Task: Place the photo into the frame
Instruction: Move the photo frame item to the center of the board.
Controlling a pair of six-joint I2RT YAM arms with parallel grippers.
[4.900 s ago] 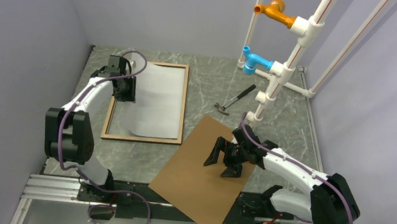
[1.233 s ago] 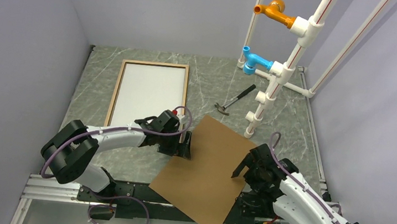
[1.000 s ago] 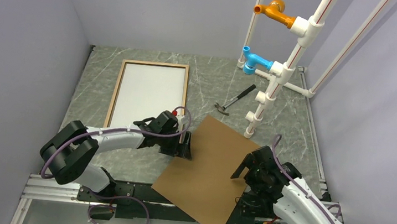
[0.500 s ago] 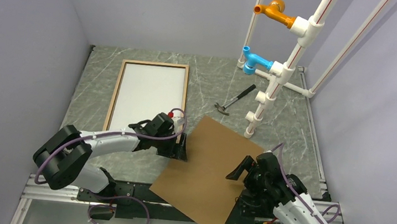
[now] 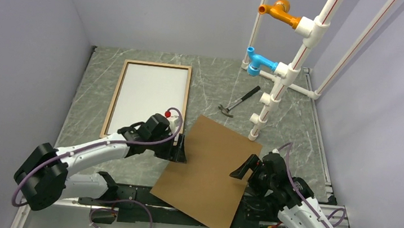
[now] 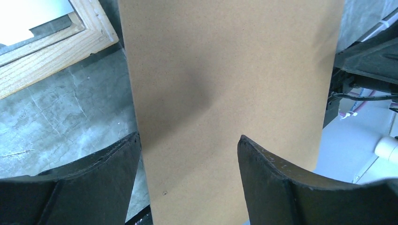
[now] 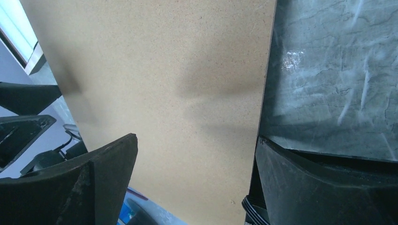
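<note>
At the far left of the grey marbled table [image 5: 214,87], the frame [image 5: 159,64], back up, pale wood rails showing. Holds the photo [image 5: 148,94] inside those rails, plain white side up, flat and filling the opening. Nearer the arms, close beside the frame's near right corner, a solid brown backing board [image 5: 207,174], turned askew, with its near corner out over the black base rail [image 5: 139,203]. At the board's left edge, the left gripper [image 6: 187,138]: jaws spread, gripping nothing, with one finger above bare table outside the edge and the other above the board, as seen from the left wrist. Also in that wrist view, at top left, a corner of the frame's wood and a sliver of white photo. At the board's right edge, the right gripper [image 7: 196,138]: jaws wide apart and empty, one finger over the board, the other right at the edge beside bare table. Cannot tell from any view whether either gripper's fingertips touch the board. Beyond the board, a hammer [image 5: 239,101] with a black handle, flat on the table, apart from everything else. Behind it, a white pipe stand [image 5: 283,71] carrying a blue fitting [image 5: 256,60] and, higher up, an orange fitting [image 5: 278,10].
</note>
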